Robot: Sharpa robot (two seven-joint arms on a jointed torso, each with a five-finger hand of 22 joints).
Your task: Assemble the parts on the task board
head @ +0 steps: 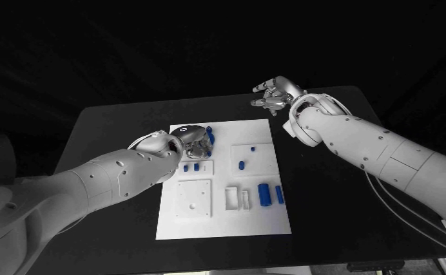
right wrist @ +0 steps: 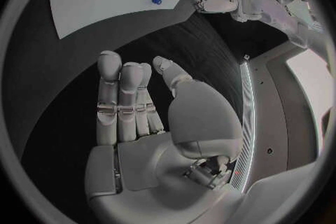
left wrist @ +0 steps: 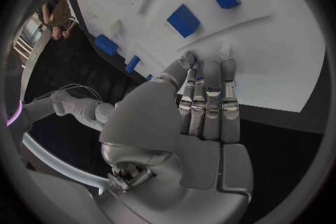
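over the white board's far left corner: left hand lowered, fingers together on the surface, grip unclear | right hand raised off-board, fingers spread, empty | blue parts scattered on board

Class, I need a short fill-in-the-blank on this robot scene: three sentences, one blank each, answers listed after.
1. The task board is coloured ____.
2. The small parts on it are coloured ____.
3. The right hand, fingers apart over bare table, holds ____, while the left hand is at the board.

Answers: white; blue; nothing
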